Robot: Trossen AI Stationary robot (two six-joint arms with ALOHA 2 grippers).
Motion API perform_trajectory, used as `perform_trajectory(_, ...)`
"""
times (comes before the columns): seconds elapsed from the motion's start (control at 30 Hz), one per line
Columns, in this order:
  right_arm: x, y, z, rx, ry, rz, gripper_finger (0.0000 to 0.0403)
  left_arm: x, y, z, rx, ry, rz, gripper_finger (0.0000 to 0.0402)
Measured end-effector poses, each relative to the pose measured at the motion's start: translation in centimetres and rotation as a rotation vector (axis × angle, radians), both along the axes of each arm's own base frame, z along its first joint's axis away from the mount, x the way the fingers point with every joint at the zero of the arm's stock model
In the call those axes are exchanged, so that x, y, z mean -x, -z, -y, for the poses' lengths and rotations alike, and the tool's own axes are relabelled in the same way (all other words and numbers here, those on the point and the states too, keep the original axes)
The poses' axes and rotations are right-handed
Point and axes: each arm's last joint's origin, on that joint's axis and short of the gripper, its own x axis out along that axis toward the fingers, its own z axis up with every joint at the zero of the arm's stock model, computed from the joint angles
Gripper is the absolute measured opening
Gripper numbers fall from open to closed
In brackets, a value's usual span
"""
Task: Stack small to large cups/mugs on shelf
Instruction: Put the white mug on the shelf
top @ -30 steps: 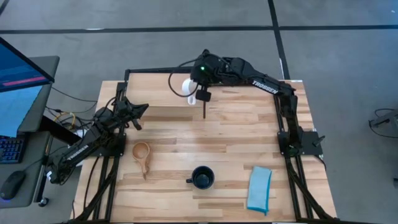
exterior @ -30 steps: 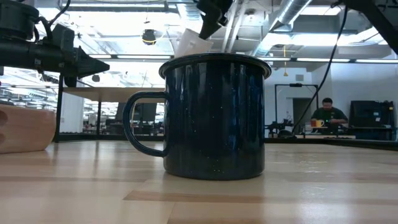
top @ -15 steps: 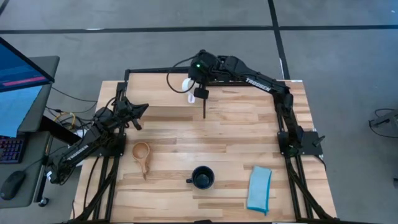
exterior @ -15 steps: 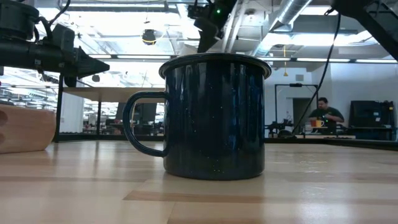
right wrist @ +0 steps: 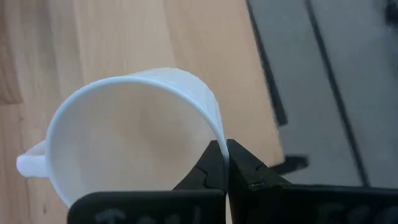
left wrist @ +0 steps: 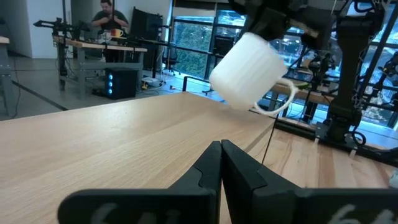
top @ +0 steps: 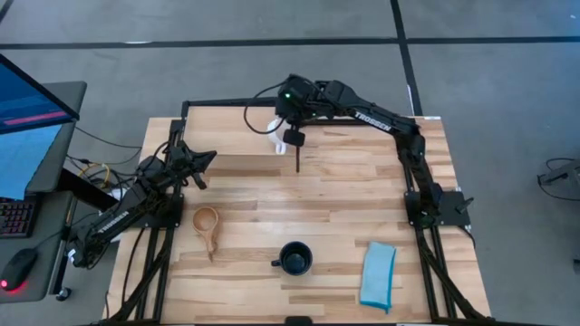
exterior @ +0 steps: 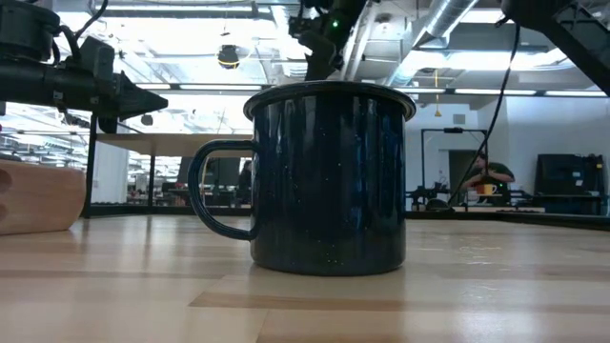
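Observation:
My right gripper [top: 288, 127] is over the far shelf [top: 362, 143], shut on a white mug [top: 274, 125]. The left wrist view shows this mug [left wrist: 252, 74] tilted above the light board [left wrist: 124, 143]. A dark navy mug [top: 294, 258] stands upright near the table's front edge and fills the low view [exterior: 329, 176], hiding the white mug there. A wooden cup [top: 207, 222] with a long handle lies on the table at the left. My left gripper [left wrist: 221, 152] waits shut at the table's left [top: 204, 161], holding nothing. My right gripper pinches the white mug's rim [right wrist: 217, 130], one finger inside the cup and one outside. The fingers come from above, slanting down. The mug hangs tilted below them, clear of the shelf board, its handle [left wrist: 283, 106] out to one side.
A light blue folded cloth [top: 378, 274] lies at the front right of the table. A monitor [top: 27, 118] and keyboard stand beyond the left edge. A person [exterior: 491, 176] sits far behind the table in the room.
My right gripper has carried the white mug a little down and toward the table's far left. The mug, which showed above the navy mug's rim in the low view a second ago, is now hidden behind it.

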Motion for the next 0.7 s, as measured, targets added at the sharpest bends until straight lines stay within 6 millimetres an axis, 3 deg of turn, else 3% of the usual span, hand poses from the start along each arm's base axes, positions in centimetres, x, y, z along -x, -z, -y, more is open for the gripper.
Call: perform_trajectory(0.7, 0.24, 0.39, -0.12, -0.054, 0.0, -0.026, 0.0015, 0.0, 0.0, 0.0, 0.001, 0.0, 0.001, 0.0)
